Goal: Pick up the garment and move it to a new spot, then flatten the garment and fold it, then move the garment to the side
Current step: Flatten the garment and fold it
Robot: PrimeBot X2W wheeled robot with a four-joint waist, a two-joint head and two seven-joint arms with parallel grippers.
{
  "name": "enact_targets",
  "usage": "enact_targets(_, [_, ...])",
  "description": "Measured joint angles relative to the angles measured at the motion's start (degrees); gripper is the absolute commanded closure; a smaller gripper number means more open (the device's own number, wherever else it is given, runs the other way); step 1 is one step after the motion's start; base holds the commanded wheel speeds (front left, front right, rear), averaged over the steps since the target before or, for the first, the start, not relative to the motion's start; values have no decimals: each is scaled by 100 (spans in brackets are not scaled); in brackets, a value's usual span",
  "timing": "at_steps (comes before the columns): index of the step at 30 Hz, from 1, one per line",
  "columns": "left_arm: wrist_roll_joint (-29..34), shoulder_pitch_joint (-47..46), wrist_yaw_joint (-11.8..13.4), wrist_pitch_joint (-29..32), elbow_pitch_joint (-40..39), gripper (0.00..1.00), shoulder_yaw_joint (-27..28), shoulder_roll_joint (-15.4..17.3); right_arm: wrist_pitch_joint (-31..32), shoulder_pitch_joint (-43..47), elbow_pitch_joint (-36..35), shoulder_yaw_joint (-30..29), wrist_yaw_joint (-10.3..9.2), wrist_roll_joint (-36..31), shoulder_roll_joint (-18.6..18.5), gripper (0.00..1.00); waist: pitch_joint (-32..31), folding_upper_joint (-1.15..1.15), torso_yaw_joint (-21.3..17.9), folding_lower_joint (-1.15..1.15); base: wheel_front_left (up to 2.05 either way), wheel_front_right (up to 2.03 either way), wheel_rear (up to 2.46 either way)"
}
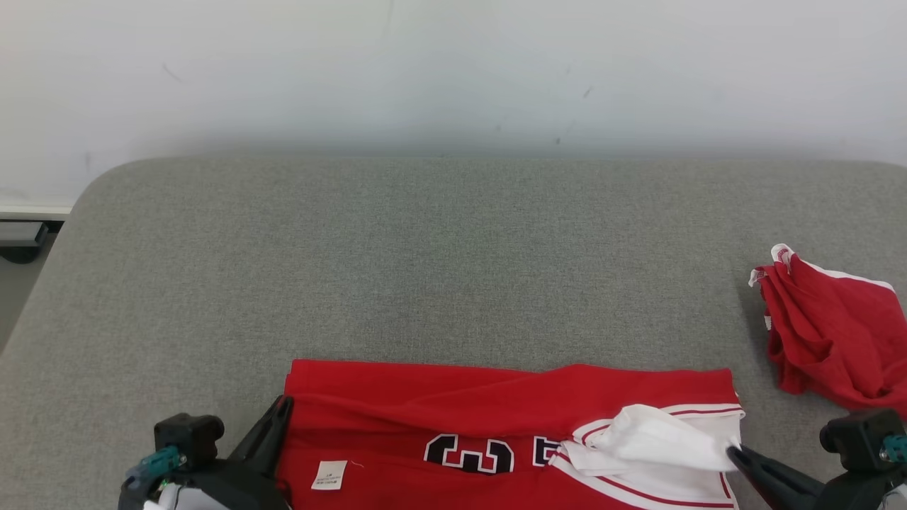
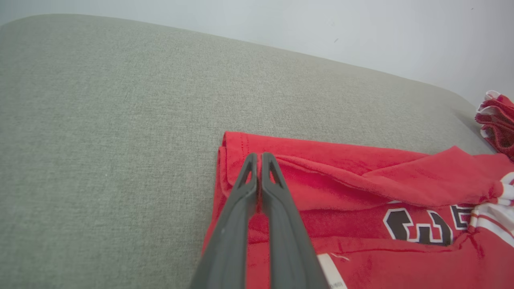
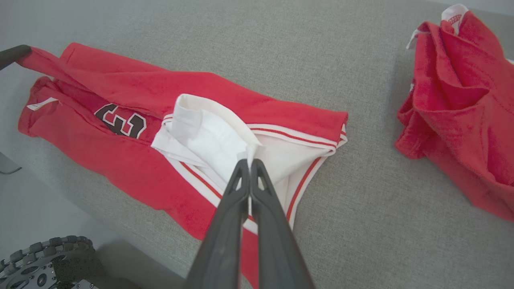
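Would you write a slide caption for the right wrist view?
Right pincer shut on the white fold of the red jersey; a second red garment lies apart.

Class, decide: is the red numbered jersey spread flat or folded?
Folded over: the red numbered jersey has its far edge doubled back, a loose red layer overlapping the body.

The garment [image 1: 453, 404] lies on the pad [image 1: 425, 248], another cloth [image 1: 836, 333] to its right.

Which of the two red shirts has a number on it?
The flat shirt in front, held by the left gripper and right gripper; a dark number shows on it. The crumpled shirt on the right is plain red and white.
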Motion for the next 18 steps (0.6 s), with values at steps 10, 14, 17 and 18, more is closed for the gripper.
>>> enact_targets(10, [-47,198,58,1,137,100,40,9,187,314,174,7,-107,152,-22,100,51,0,-11,0,0,0,0])
enact_targets(14, [-46,198,99,1,160,100,37,5,264,323,213,48,-144,230,-11,100,57,0,-6,0,0,0,0])
enact_targets(17, [-45,198,101,8,202,100,25,8,331,332,276,104,-145,253,0,100,58,0,-1,0,0,0,0])
enact_targets(18, [-38,198,108,9,223,97,8,9,363,336,299,116,-145,253,-1,100,58,0,1,0,0,0,0])
